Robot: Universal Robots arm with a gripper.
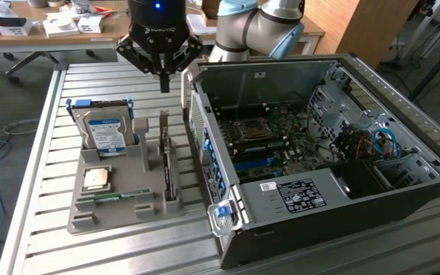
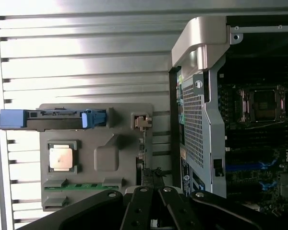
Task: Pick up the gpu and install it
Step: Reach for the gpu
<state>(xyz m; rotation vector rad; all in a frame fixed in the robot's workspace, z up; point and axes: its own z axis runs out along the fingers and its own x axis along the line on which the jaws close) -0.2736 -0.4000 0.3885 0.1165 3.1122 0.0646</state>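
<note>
I saw the exterior camera set high off the slatted desk [image 1: 44, 189], looking down at a slant. The arm [image 1: 258, 23] was at twelve o'clock, and the open computer case [image 1: 342, 223] sat at three o'clock of the grey parts tray [image 1: 113, 215]. The wrist camera hung nearer, facing straight down past the pincer [image 2: 153, 221]. Both views took in the tray and the case's edge.

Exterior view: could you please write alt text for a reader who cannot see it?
A robot gripper, shut and empty, hangs above a gray tray where the graphics card stands on edge beside a hard drive. On the exterior view's right, an open computer case lies on the slatted metal table.
</note>
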